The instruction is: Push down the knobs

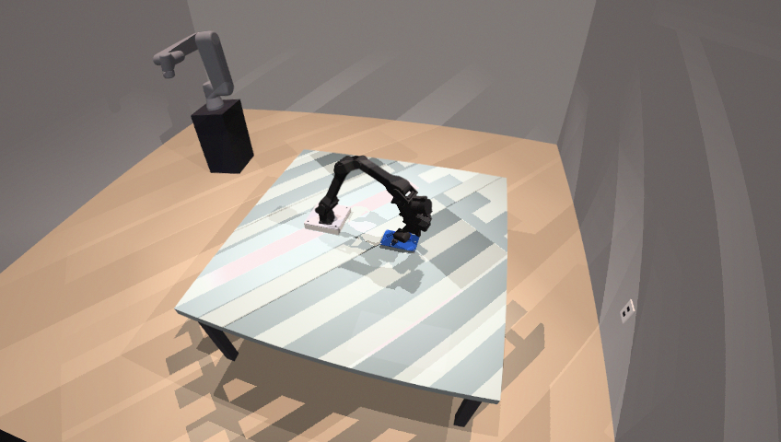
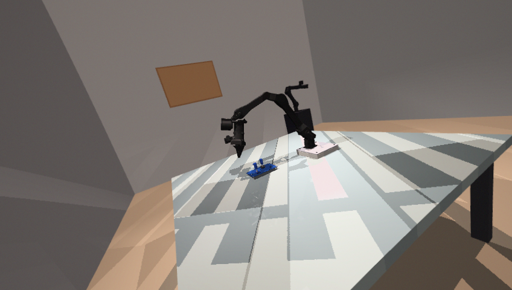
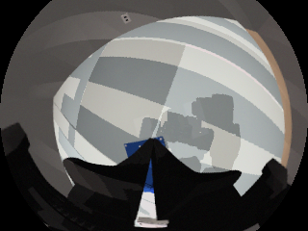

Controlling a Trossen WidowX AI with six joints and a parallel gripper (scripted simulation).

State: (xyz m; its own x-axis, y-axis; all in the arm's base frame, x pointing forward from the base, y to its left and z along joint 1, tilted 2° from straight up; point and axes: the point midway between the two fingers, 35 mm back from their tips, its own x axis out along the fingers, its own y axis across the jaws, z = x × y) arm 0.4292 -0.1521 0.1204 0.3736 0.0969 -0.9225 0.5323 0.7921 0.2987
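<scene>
The blue circuit board (image 1: 408,247) (image 2: 265,170) (image 3: 136,148) stands on the table. In the exterior view one blue knob (image 2: 255,165) stands upright near the board's left end, and the other knob (image 2: 261,161) stands upright just to its right. Any gap under either knob is too small to tell. My gripper (image 1: 399,238) (image 2: 238,156) (image 3: 152,141) is shut and empty, pointing down above the table. In the exterior view its tips are left of and higher than both knobs, apart from them. In the wrist view the fingers hide most of the board and both knobs.
My arm's white base plate (image 1: 322,226) (image 2: 308,154) is on the same table (image 1: 329,322) (image 2: 308,237), beyond the board. Another arm stands on a black pedestal (image 1: 226,139) (image 2: 304,118) away from the table.
</scene>
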